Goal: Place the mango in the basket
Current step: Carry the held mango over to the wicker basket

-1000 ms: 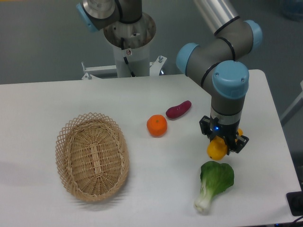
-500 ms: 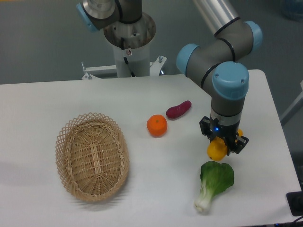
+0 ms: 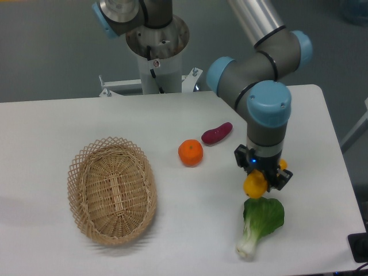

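Observation:
The yellow-orange mango (image 3: 253, 184) is held in my gripper (image 3: 260, 179), whose black fingers are shut on it at the right of the table. The middle of the fruit is hidden by the gripper body; its two ends show, the lower one hanging just above the leafy green. The oval tan wicker basket (image 3: 86, 201) lies at the left front of the table, with nothing inside it, far to the left of the gripper.
A round orange (image 3: 190, 153) and a purple sweet potato (image 3: 217, 133) lie between basket and gripper. A bok choy (image 3: 260, 223) lies right below the gripper. The robot base (image 3: 156, 52) stands at the back.
The arm has shifted to the left, carrying the mango with it by a small amount. The other objects have not moved.

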Controlling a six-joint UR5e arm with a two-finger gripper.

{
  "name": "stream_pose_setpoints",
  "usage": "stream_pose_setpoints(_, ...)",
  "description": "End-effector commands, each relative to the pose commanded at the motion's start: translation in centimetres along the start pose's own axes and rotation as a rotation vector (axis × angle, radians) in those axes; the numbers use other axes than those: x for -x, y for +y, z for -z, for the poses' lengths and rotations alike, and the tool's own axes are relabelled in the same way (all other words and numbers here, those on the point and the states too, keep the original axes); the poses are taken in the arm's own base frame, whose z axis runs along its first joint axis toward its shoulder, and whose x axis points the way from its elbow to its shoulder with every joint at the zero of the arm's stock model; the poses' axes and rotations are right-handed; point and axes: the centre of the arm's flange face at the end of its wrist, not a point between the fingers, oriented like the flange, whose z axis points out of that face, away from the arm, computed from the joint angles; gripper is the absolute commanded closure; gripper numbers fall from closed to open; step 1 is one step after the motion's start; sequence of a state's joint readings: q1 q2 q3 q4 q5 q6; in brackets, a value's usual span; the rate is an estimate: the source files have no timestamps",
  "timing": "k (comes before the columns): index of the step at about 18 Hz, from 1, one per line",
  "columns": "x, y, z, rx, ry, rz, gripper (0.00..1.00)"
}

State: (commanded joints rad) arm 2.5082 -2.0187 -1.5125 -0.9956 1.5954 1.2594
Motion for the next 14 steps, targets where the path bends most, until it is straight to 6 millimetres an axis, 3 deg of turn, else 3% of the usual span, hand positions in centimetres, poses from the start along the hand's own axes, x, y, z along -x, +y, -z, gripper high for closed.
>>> stream_pose_setpoints(8,-3.5,-5.6,-0.3,-0.006,0.008,0.001,0.58)
stream_pose_setpoints(14,-7.9,-10.2,-0.1,-0.026,0.025,0.009,0.58)
